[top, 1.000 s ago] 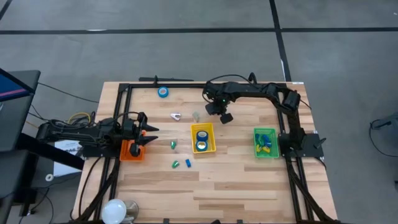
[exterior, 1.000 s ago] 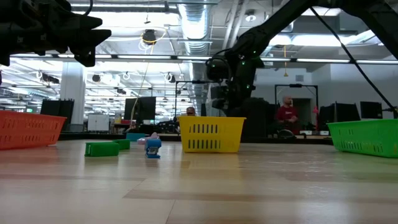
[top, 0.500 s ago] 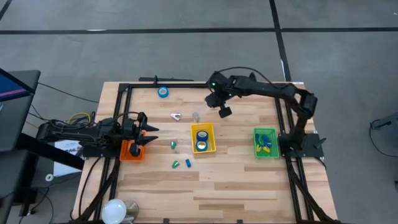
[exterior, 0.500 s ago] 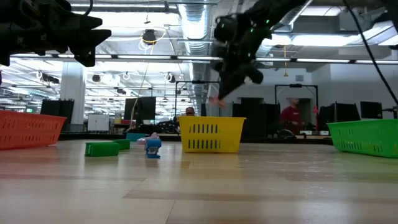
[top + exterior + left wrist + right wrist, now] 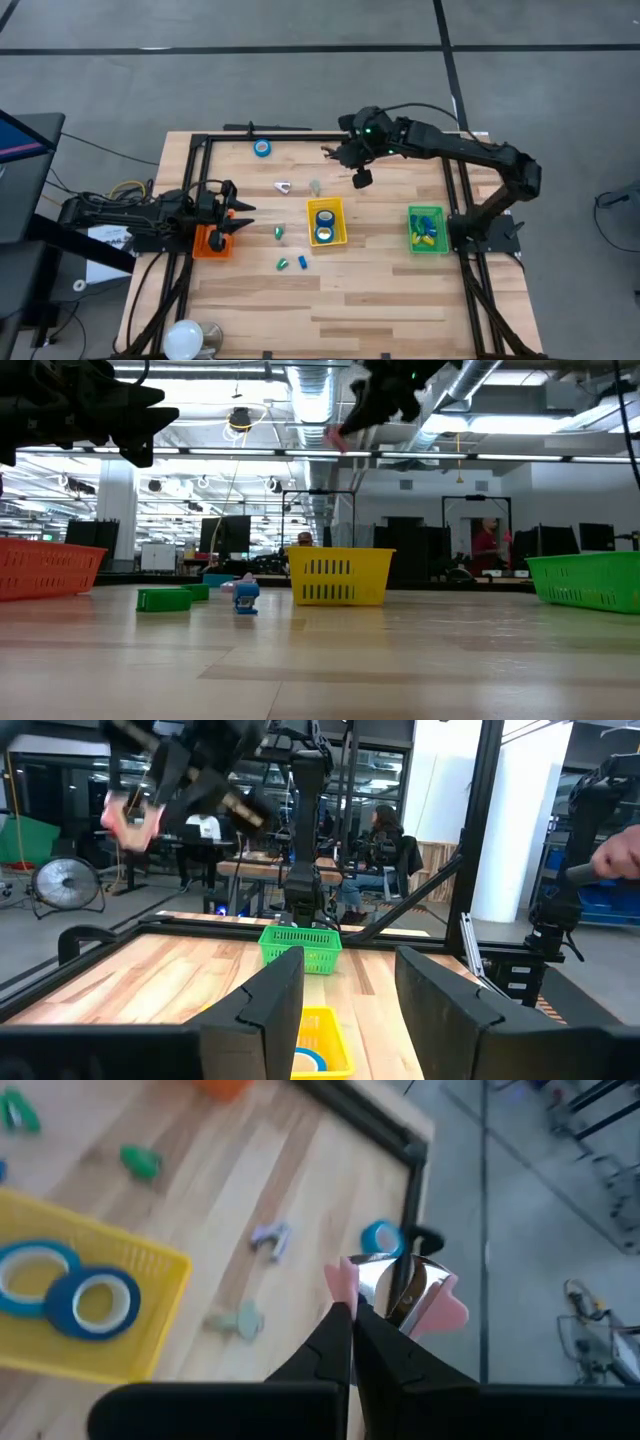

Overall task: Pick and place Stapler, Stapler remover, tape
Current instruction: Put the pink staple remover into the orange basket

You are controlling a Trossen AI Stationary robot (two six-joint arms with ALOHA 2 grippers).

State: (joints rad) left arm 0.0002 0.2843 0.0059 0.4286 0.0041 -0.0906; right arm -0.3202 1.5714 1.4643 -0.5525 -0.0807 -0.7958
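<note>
Right wrist view: right gripper is clamped on pink-handled staple remover, seemingly light, rigid; metal jaw may slip, so hold handles.

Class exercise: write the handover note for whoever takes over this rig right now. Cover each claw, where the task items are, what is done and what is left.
Right claw: shut on a pink staple remover, raised above the table's far side.
Left claw: waiting over the orange basket.
Done: two tape rolls lie in the yellow basket; items fill the green basket.
Left: place the held remover; one tape roll and small pieces are loose on the table.
</note>
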